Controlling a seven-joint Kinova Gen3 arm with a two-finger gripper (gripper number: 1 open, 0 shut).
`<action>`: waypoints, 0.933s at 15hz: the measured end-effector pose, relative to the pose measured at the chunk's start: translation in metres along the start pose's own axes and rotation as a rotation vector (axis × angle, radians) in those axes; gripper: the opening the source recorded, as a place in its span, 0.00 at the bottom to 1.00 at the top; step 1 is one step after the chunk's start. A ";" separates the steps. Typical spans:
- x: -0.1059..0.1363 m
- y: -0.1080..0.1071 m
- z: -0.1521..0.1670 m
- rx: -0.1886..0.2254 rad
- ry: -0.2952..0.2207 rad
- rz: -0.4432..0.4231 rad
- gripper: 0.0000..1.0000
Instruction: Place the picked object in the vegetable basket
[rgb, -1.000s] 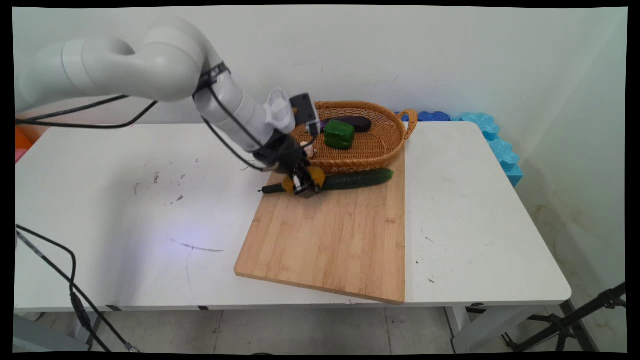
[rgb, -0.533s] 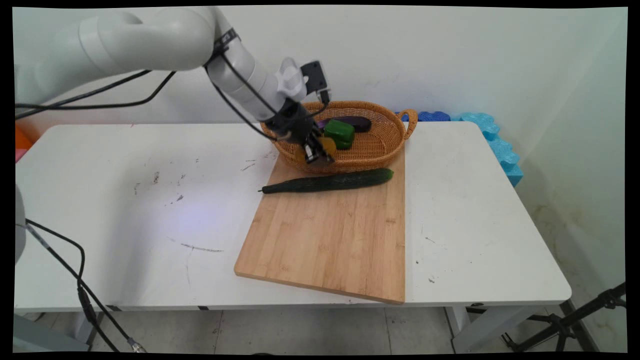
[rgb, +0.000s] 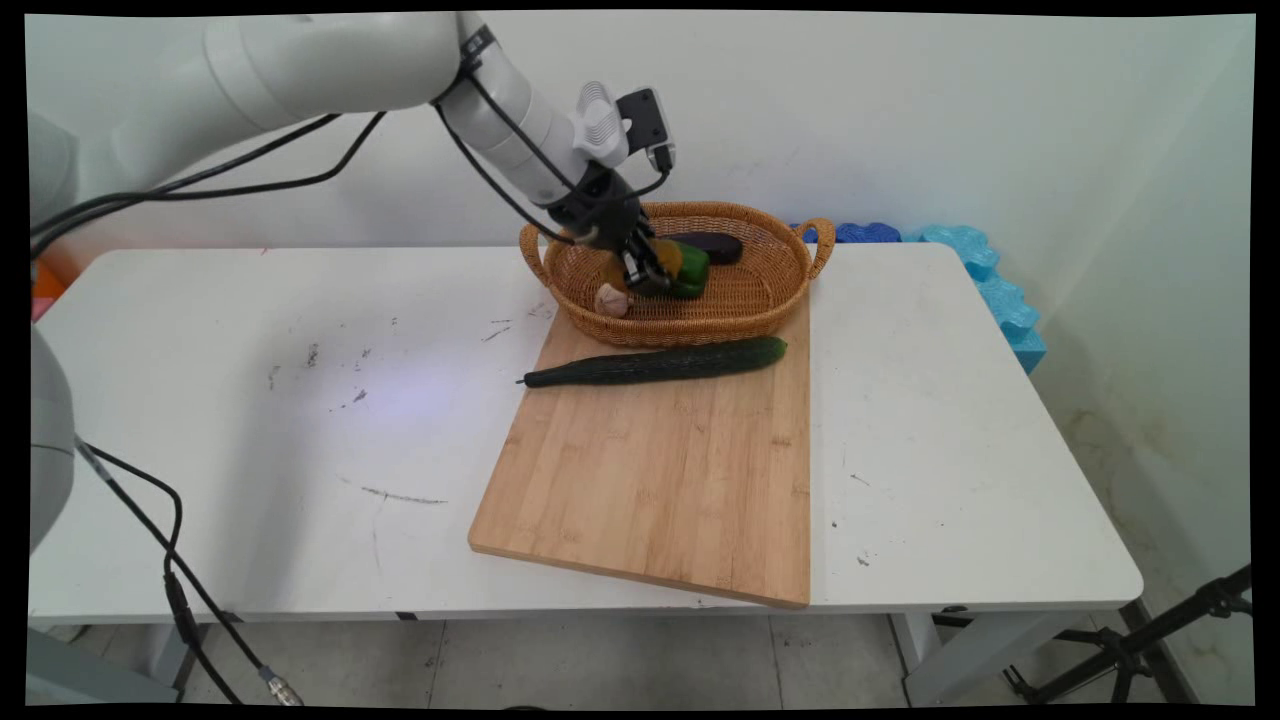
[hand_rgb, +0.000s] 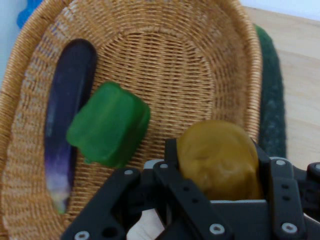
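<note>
Raised from the cutting board and carried over the wicker basket, the gripper pinches a yellow-orange pepper above the green pepper, aubergine and garlic, leaving the cucumber on the board.

Robot lab or test room with a kitchen-style mock-up. Bare white wall at 12 o'clock, scuffed white table centre, white robot arm coming in from 10 o'clock trailing black cables. Blue foam blocks stacked at 2 o'clock against the wall, black tripod legs at 4 o'clock on a tiled floor. Props: wooden cutting board and wicker basket of toy-like vegetables at 12 o'clock on the table.
</note>
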 end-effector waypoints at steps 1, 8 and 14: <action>0.001 -0.005 0.004 0.002 0.000 0.004 0.00; -0.002 -0.038 0.041 -0.008 -0.011 0.023 0.00; -0.007 -0.050 0.069 -0.035 -0.017 0.026 0.00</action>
